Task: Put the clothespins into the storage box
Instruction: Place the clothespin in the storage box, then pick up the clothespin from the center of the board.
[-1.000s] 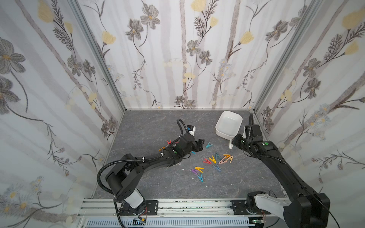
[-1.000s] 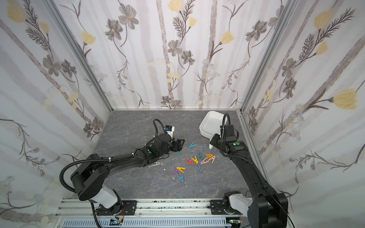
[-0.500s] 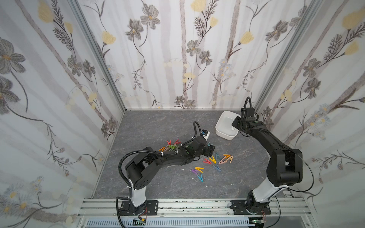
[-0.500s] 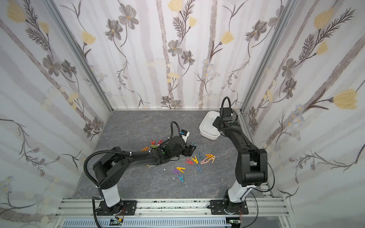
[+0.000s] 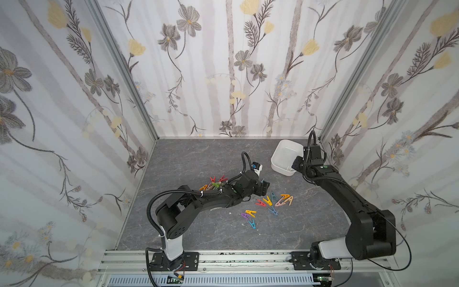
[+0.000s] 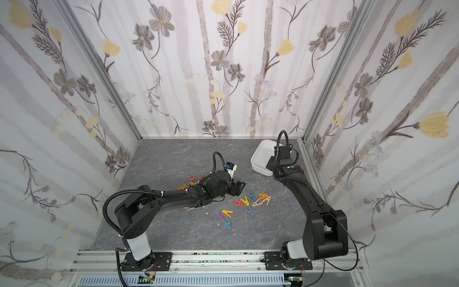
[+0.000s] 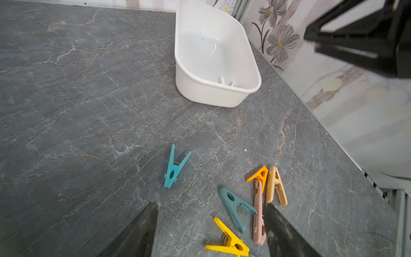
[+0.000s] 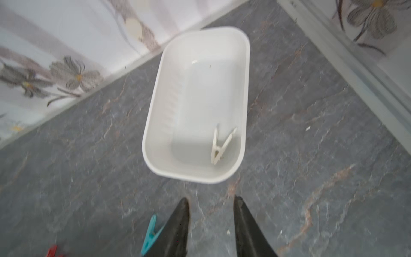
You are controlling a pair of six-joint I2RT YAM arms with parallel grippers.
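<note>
The storage box [image 5: 275, 159] [image 6: 255, 159] stands in the far right corner of the worktop [image 5: 198, 154], close to the back wall [image 5: 223, 99] and the right wall [image 5: 397, 124], with a narrow strip of bare surface along each. It is a white, smooth-walled tub with rounded corners and no lid. One white clothespin [image 8: 219, 146] lies flat at its near end.

The other clothespins [image 5: 273, 201] lie loose in the middle of the worktop, well apart from the box. A teal clothespin [image 7: 174, 170] lies alone nearest to it, with yellow, orange, beige, pink, red, blue and purple ones scattered beyond. A second cluster [image 5: 214, 183] of red, orange and green pegs lies behind the left arm. The far left and the front of the worktop are bare, as is the stretch between the pegs and the box.

The left claw [image 5: 264, 188] [image 7: 211, 204] hangs low beside the scatter, jaws wide apart and gripping nothing. The right claw [image 5: 296, 165] [image 8: 211, 199] hangs by the box's near end, jaws parted with nothing between them.
</note>
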